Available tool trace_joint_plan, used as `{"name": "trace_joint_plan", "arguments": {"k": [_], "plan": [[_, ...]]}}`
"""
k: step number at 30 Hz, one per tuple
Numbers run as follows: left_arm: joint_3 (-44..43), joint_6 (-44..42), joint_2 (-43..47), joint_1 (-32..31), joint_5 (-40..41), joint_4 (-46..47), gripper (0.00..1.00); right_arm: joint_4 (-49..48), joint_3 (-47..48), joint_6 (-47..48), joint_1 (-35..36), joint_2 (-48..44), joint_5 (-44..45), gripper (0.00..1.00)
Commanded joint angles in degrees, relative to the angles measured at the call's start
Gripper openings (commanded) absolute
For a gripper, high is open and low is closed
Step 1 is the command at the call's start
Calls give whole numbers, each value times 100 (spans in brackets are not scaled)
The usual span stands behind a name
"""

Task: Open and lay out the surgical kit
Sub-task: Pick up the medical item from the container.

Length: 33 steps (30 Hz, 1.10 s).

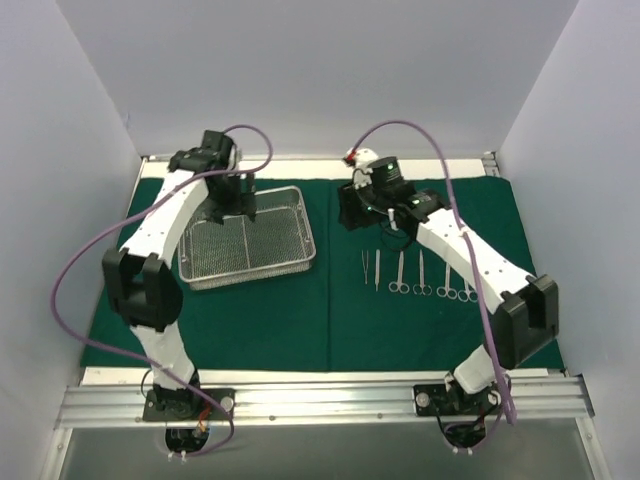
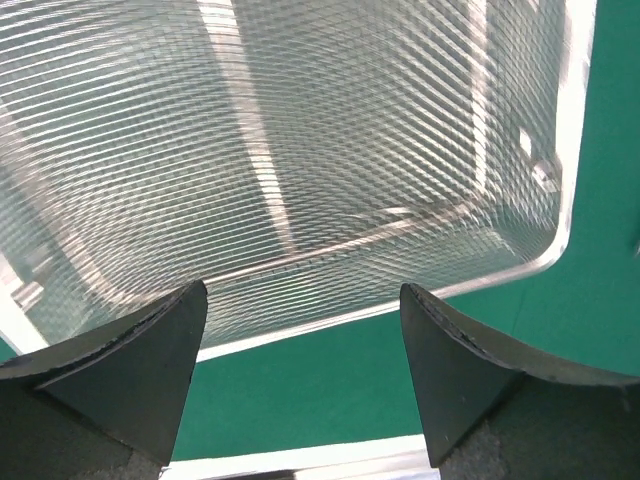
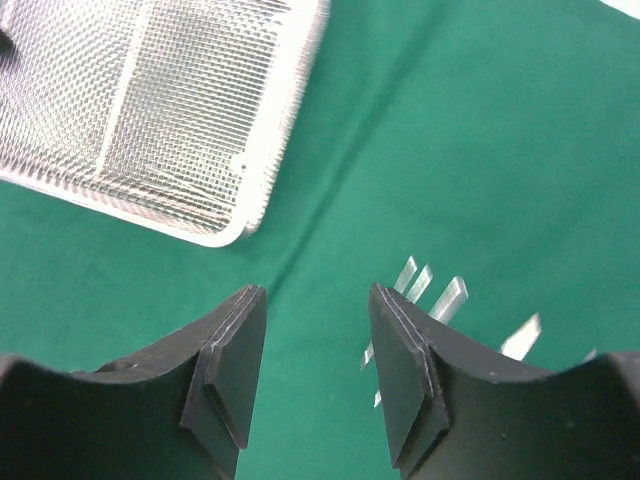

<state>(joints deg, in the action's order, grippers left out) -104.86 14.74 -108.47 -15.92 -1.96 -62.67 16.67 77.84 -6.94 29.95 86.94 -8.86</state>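
**Top external view.** The dark green cloth [image 1: 330, 320] lies spread flat. The wire-mesh tray [image 1: 250, 279] sits on its left half, long axis roughly left to right. The instruments [image 1: 415, 273] lie in a row on its right half, each long axis running near to far, ring handles toward the arm bases and tips pointing away. The left gripper [image 1: 238, 205] hangs over the tray's far rim. The right gripper [image 1: 365, 215] hangs just beyond the tips at the row's left end, so the right arm is nearer the instruments.

**Left wrist view.** Jaws wide apart and empty, with the tray's mesh and rim [image 2: 560, 235] below them.

**Right wrist view.** Jaws apart with nothing between them. Instrument tips [image 3: 447, 297] show just beside one finger, and the tray [image 3: 180, 120] lies off to the other side.
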Motion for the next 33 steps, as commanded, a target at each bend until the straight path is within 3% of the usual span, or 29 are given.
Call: {"name": "trace_joint_plan", "arguments": {"k": [1,3,4,5,12,15,21,33], "plan": [[114,741,817,370,696,203,87,-218,704,1271,177,630,-1036,47],[211,828,1046,554,889,81,88,72,1275,2255,501,1148,-1135,50],[281,828,1256,773,1055,71,99,404,1469,2493,607,1498,-1126,50],[351,820,1362,888,1100,71,94,512,1749,2809,808,1623,-1048,50],[1098,1083,1969,1144,1382,475,94,469,2243,3583,1407,2345,-634,41],[1353,1031,2136,1197,1365,695,94,661,2655,3708,1390,2731,-617,30],[1881,1065,2497,1346,935,1038,94,777,2850,4130,1382,3206,-599,28],[2690,1119,3033,1346,495,1390,94,1716,3210,5439,977,3831,-2013,23]]}}
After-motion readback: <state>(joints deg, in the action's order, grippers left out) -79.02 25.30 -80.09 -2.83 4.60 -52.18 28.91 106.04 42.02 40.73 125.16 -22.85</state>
